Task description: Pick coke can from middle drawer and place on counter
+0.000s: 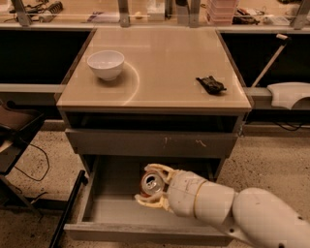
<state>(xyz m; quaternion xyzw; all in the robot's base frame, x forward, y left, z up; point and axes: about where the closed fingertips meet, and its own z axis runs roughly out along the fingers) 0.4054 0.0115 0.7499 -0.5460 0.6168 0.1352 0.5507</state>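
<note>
The coke can (pixel 152 184), red with a silver top and pull tab, sits between the two pale fingers of my gripper (pixel 151 185), which is shut on it inside the open middle drawer (pixel 111 213). One finger (pixel 160 169) curves over the can's far side, the other lies along its near side. My white arm (pixel 227 206) reaches in from the lower right and hides the drawer's right part. The tan counter (pixel 164 58) lies above, with a faint curved ring mark.
A white bowl (pixel 105 64) stands at the counter's back left and a small black object (pixel 210 84) at its right. A grey drawer front with pale scratches (pixel 155 144) is above the open drawer. A cluttered ledge with metal posts (pixel 145 14) runs behind.
</note>
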